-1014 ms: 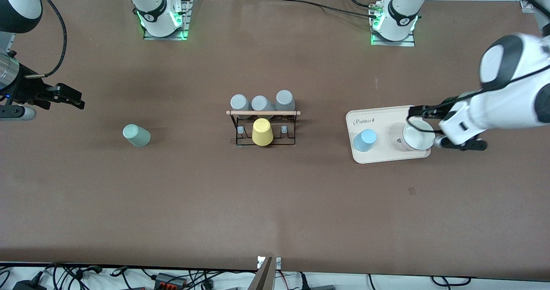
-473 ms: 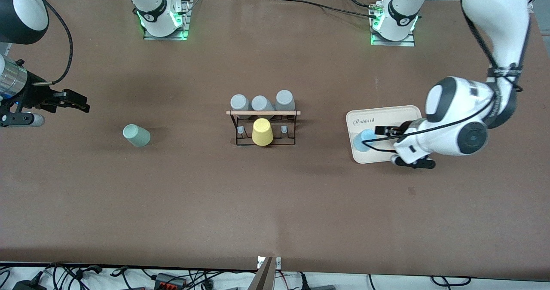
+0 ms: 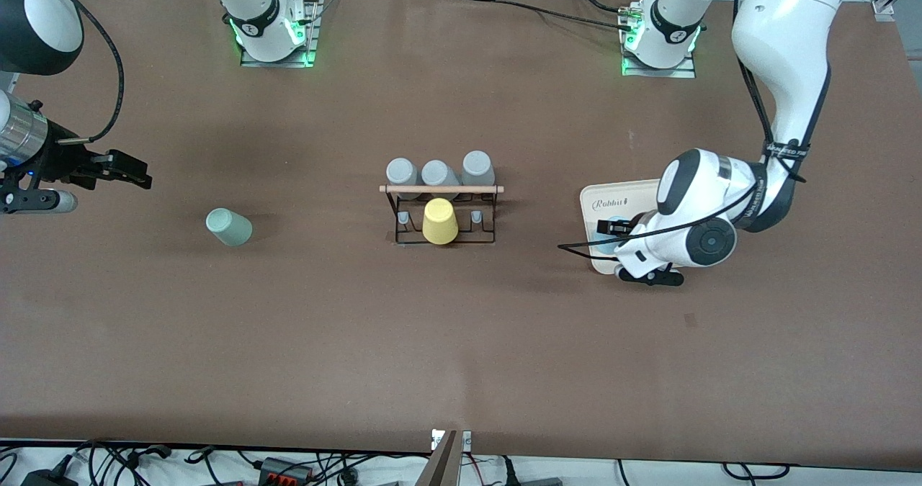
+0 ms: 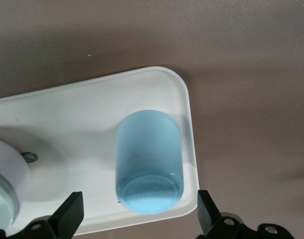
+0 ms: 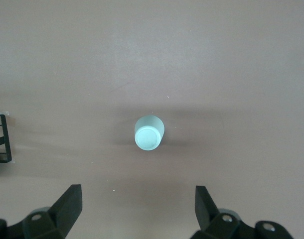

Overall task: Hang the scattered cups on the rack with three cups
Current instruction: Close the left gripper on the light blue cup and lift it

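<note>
Left end effector (image 3: pixel 611 245) hangs over the cream tray (image 3: pixel 627 191), fingers spread wide to either side of the light blue cup (image 4: pixel 149 160), which stands upside down just below it, long axis vertical. From the front the arm hides most of that cup. Right end effector (image 3: pixel 133 171) hovers open over the tabletop (image 3: pixel 461 342), near the sage-green cup (image 3: pixel 228 227); the rack (image 3: pixel 441 209) stands between both cups.

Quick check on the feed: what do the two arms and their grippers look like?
Both arms are glossy white with black joint bands and green-lit bases. A black cable loops along each. The left gripper and right gripper have black fingers; the right wrist carries a silver cylinder.
</note>
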Controlling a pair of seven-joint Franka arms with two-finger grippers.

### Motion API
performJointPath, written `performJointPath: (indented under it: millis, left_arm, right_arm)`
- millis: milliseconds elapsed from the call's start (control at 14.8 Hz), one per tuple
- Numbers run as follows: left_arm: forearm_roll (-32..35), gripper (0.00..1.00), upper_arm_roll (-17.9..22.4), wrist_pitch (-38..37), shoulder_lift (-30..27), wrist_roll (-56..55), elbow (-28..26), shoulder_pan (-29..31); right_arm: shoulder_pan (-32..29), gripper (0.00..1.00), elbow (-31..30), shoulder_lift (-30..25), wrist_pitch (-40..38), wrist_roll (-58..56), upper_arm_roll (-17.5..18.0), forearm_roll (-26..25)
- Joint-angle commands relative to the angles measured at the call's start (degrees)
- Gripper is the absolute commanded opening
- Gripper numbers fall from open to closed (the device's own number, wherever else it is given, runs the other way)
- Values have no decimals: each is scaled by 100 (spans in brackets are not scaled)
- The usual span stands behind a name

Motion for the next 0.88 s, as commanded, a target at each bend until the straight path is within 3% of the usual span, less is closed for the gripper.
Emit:
performJointPath:
  millis: [0,203,473,609,744,811]
  left_arm:
    - [156,100,-11,161,52,-162,-114,-31]
    - [182,100,-3,302,61,-153,-202,-31]
    - [446,50,-11,382,123,-179,-203,-154]
    - [446,34,-11,355,70,-215,-150,-163]
    - [446,26,-29,355,-18,-215,-89,-163]
    - [455,16,-38,355,-88,-197,-80,-180]
  right_arm:
    - [3,100,24,2,9,-76,0,-29]
    - [3,100,16,11,18,-76,0,-29]
    - [3,100,25,11,27,-76,0,-29]
    - [12,100,25,11,27,-76,0,-29]
    - [21,100,25,11,18,-76,0,-29]
    - [21,100,25,11,10,-76,0,-38]
